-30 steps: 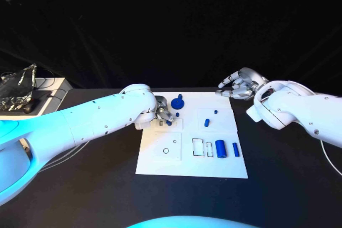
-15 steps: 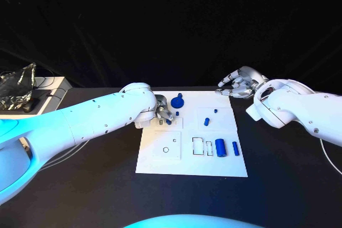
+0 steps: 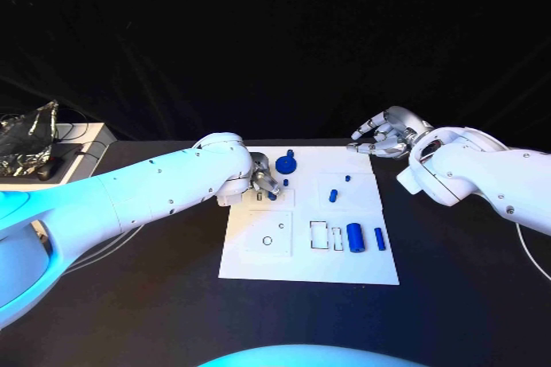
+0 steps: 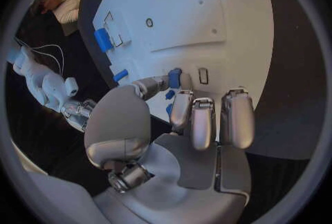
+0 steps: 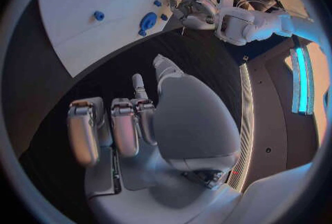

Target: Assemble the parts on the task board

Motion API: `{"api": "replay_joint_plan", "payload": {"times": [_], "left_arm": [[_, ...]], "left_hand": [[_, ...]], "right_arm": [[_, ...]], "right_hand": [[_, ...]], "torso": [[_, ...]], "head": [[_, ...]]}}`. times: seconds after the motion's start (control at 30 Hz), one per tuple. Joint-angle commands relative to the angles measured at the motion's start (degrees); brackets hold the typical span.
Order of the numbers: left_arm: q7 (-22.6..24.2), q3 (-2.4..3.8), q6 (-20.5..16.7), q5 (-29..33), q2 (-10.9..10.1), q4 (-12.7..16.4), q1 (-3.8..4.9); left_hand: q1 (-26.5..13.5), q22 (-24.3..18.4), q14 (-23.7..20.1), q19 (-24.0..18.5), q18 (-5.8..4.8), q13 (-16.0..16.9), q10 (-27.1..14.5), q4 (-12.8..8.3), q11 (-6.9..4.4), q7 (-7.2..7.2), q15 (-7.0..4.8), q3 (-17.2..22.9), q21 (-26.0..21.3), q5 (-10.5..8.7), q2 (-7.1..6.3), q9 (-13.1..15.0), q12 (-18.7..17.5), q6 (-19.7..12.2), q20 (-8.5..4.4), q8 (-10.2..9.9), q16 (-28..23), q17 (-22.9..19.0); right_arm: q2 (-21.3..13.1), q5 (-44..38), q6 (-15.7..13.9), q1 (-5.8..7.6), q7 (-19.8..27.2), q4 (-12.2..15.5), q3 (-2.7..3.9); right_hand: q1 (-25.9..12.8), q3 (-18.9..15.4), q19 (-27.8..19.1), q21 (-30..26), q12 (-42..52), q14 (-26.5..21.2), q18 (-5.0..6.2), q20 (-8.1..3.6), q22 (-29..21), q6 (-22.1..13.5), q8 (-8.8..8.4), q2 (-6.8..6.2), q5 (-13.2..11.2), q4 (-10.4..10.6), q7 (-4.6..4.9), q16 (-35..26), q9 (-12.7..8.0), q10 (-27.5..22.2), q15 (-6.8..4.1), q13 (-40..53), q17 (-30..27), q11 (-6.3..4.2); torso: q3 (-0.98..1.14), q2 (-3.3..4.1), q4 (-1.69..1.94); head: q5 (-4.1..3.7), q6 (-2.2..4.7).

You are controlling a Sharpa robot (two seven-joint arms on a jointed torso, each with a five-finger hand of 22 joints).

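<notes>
Small blue plastic peg [image 4: 174, 77] pinched in my left hand [image 3: 262, 184] fingertips, over white task board [image 3: 301, 263], far-left part. Judged light, rigid, smooth, slip-prone; best held across sides. My right hand [image 3: 384, 136] off board, far right, fingers curled, holding nothing. No readable writing seen.

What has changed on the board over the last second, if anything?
Very little. The left hand stays low over the task board's upper left corner, fingers at a small blue part, and has barely shifted. The right hand still hovers off the board's far right corner, holding nothing. The loose blue parts lie as before.
</notes>
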Motion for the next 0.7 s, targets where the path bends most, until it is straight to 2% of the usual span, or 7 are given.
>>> {"api": "replay_joint_plan", "payload": {"times": [0.03, 0.2, 0.5, 0.7], "left_arm": [[-0.4, -0.37, 2.7, 0.4, 0.2, 0.0, -0.5], [-0.4, -0.39, 2.6, 0.4, 0.2, -0.1, -0.5], [-0.4, -0.44, 2.5, 0.4, 0.5, -0.7, -0.5], [-0.5, -0.48, 2.3, 0.4, 0.6, -1.1, -0.5]], "left_hand": [[-0.6, 0.0, 6.1, 0.2, -1.08, -0.1, 0.0, -1.0, -0.36, -2.68, -0.35, 0.4, 0.0, -0.31, 0.22, 10.3, -0.3, 3.1, -0.41, -0.4, 0.3, 15.1], [-1.0, 0.0, 6.1, 0.2, -1.08, 0.0, 0.0, 0.1, -0.39, -2.71, -0.38, -1.8, 0.0, -0.48, 0.44, 10.6, -0.2, 3.4, -0.46, -0.8, 0.3, 15.1], [-1.1, 0.0, 6.1, 0.2, -1.07, -0.1, 0.0, 0.4, -0.38, -2.72, -0.39, -2.4, -0.1, -0.54, 0.51, 10.7, -0.3, 3.5, -0.47, -0.9, 0.3, 15.1], [-1.3, -0.1, 6.1, 0.2, -1.06, -0.1, -0.1, 1.9, -0.38, -2.7, -0.41, -5.6, -0.2, -0.87, 0.67, 11.1, -0.3, 3.8, -0.51, -1.4, 0.3, 15.1]], "right_arm": [[0.0, -0.5, 0.6, -0.02, 0.3, 0.1, 0.01], [0.0, -0.5, 0.6, -0.02, 0.3, 0.1, 0.01], [-0.1, -0.5, 0.6, -0.02, 0.3, 0.3, 0.01], [-0.2, -0.5, 0.5, -0.02, 0.4, 0.4, 0.01]], "right_hand": [[-0.5, 0.3, 5.0, -0.2, -0.2, 6.0, -0.29, -0.13, 13.6, -0.4, 0.06, 0.2, -0.1, -0.1, -0.07, 0.4, 0.0, 3.6, -0.22, 12.7, 15.1, -0.02], [-0.5, 0.3, 5.0, -0.2, -0.2, 6.0, -0.29, -0.13, 13.6, -0.4, 0.06, 0.2, -0.1, -0.1, -0.07, 0.4, 0.0, 3.6, -0.22, 12.7, 15.1, -0.02], [-0.5, 0.3, 5.0, -0.2, -0.2, 6.0, -0.29, -0.13, 13.6, -0.4, 0.06, 0.2, -0.1, -0.1, -0.07, 0.4, 0.0, 3.6, -0.22, 12.7, 15.1, -0.02], [-0.5, 0.3, 5.0, -0.2, -0.2, 6.0, -0.29, -0.13, 13.6, -0.4, 0.06, 0.2, -0.1, -0.1, -0.07, 0.4, 0.0, 3.6, -0.22, 12.7, 15.1, -0.02]], "torso": [[0.0, 0.01, -0.01], [0.0, 0.05, -0.05], [-0.01, 0.05, -0.04], [0.02, 0.03, -0.02]], "head": [[0.05, -0.01], [0.06, -0.05], [-0.02, -0.13], [-0.07, -0.15]]}}
